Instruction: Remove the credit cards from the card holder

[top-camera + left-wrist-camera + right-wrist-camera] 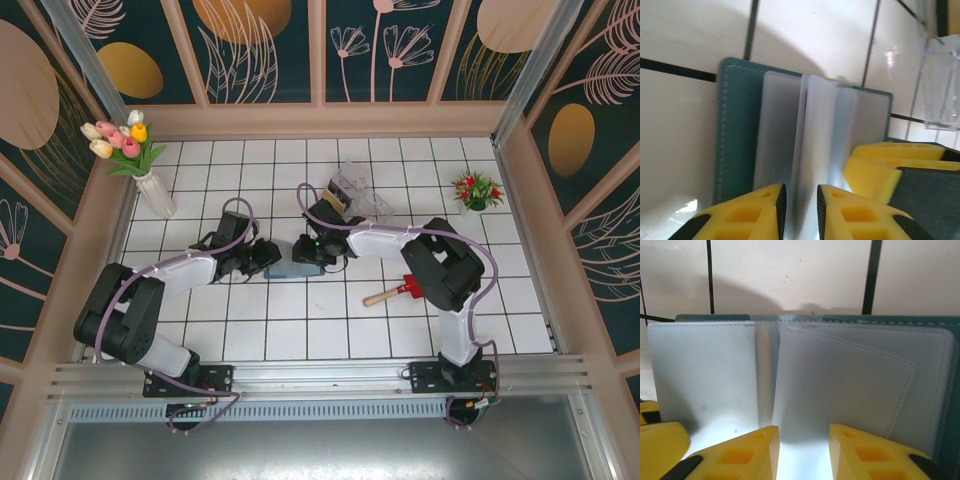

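A white tiled bench (330, 340), walled on three sides by dark floral panels (260, 50), has two robot arms bolted at its near edge. The left arm (165, 275) and the right arm (445, 265) reach inward and meet near the middle. Between them the flat slate-blue bifold card holder (303, 268) lies spread open on the tiles. Frosted clear plastic sleeves (700, 375) fan up from its spine.

The left pincer (801, 200), yellow-fingered, stands at a narrow gap astride one upright sleeve. I cannot tell whether it actually pinches it. The right pincer (803, 440) faces it from the other side, also narrow, with a sleeve's edge running into its gap. A firm grip cannot be confirmed there either. I cannot make out the credit cards through the frosted plastic.

The step in hand looks like leafing through the sleeves to expose a card, so the task seems early. The next move likely calls for one pincer to steady the holder while the other parts a pocket and draws a card out along its open edge. It should go gently, since the leaves look floppy.

The two pincers sit very close together, so a knock between them is the main risk. A clear plastic box (362, 195) stands near, beyond the holder. A red-bladed toy shovel (393, 293) lies near on the right. Open tiles lie toward the near edge.
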Available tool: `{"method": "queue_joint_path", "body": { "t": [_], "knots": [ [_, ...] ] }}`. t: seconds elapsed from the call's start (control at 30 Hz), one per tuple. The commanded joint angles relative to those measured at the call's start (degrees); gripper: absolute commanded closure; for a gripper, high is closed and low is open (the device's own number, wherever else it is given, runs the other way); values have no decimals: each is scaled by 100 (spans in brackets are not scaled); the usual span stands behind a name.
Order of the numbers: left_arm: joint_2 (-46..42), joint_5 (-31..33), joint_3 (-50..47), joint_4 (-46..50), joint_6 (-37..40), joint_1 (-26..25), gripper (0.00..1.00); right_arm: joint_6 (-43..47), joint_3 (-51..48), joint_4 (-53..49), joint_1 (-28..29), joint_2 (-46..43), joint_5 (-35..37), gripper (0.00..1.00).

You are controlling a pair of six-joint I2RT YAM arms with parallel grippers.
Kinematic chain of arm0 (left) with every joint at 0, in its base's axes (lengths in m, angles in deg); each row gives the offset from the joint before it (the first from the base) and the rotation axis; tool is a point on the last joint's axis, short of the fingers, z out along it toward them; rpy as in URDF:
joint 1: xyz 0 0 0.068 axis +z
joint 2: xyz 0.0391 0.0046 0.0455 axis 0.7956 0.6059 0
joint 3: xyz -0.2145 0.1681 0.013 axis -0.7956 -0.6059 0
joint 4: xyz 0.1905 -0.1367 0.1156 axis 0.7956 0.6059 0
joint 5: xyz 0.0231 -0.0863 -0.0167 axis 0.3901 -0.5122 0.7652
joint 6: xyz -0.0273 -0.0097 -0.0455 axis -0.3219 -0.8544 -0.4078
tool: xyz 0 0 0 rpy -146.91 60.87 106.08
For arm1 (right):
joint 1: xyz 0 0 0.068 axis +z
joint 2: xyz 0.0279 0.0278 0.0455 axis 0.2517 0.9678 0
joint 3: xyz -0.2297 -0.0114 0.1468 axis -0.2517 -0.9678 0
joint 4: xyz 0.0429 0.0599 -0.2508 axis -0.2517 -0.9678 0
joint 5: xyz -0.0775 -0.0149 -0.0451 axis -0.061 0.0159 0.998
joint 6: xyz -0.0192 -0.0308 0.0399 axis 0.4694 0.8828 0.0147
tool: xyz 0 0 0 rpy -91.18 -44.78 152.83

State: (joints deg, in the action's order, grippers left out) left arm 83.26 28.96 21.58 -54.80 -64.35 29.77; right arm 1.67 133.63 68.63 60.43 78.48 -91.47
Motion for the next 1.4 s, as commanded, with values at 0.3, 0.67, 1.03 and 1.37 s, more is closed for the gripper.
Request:
{"method": "queue_joint_path", "body": {
  "t": [0.3, 0.67, 1.03, 1.37],
  "knots": [
    [98, -760, 135, -897, -127, -291, 72, -381, -919, 1040, -405, -1346, -345, 61],
    [497, -478, 302, -728, -113, -404, 72, -448, -1079, 1401, -603, -1171, -1045, 59],
    [432, -292, 363, -472, -25, -404, 62, -384, -967, 1272, -603, -1099, -1021, 58],
    [210, -629, 261, -918, -94, -400, 34, -233, -1009, 1108, -604, -1485, -449, 56]
  ]
}}
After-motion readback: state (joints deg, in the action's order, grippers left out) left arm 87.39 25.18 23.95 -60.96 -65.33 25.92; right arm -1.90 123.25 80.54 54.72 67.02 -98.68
